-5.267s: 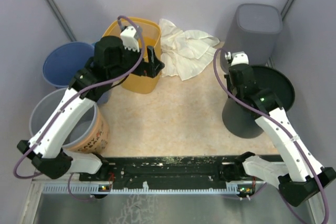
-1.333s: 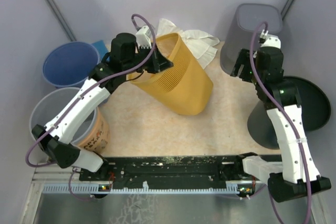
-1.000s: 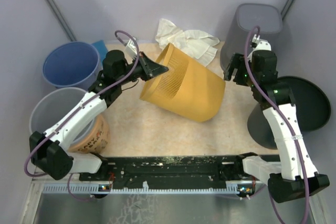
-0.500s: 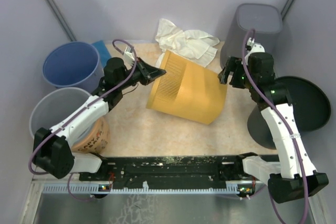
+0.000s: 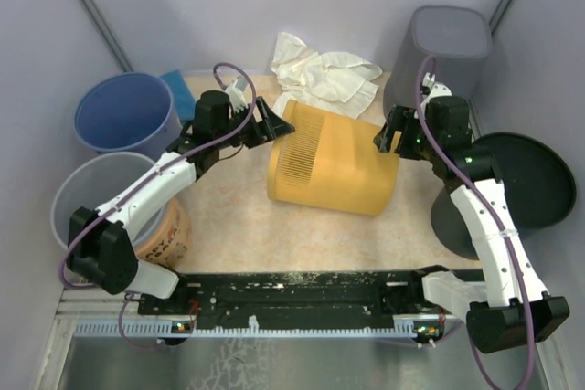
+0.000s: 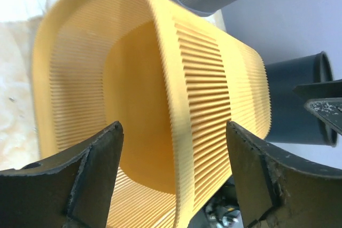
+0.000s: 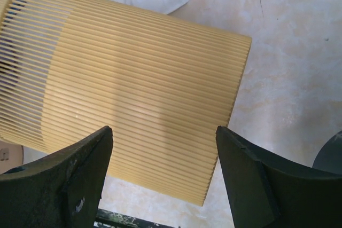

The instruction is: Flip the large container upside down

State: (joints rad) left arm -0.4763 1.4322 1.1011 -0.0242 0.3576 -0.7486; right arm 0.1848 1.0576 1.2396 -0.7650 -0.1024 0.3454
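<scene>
The only writing in view is dark lettering on the tan paper tub [image 5: 172, 237] at the left edge of the table [image 5: 238, 226]; it is showing only partly behind the left arm and is too small to read. The yellow ribbed container [image 5: 334, 160] is lying on its side in the middle of the table, mouth facing left and base facing right. Five seconds ago it was standing upright at the back left. Half a second ago it was still tilting with its mouth aimed up and to the left, and it is now resting nearly level. The left arm is reaching low and to the right across the table. The left gripper [image 5: 274, 122] is sitting at the mouth with its fingers [image 6: 91, 177] spread wide on either side of the rim [image 6: 166, 78], gripping nothing. The right arm, which was earlier bending over the dark bin [image 5: 498, 175], is now stretching in towards the centre. The right gripper [image 5: 389, 137] is hanging just above the base end of the container with its fingers [image 7: 251, 185] held wide apart, also gripping nothing. A white cloth [image 5: 324, 75] is lying behind the container, near a grey upturned bin [image 5: 445, 47]. A blue bucket [image 5: 119, 111] is standing at the far left.
</scene>
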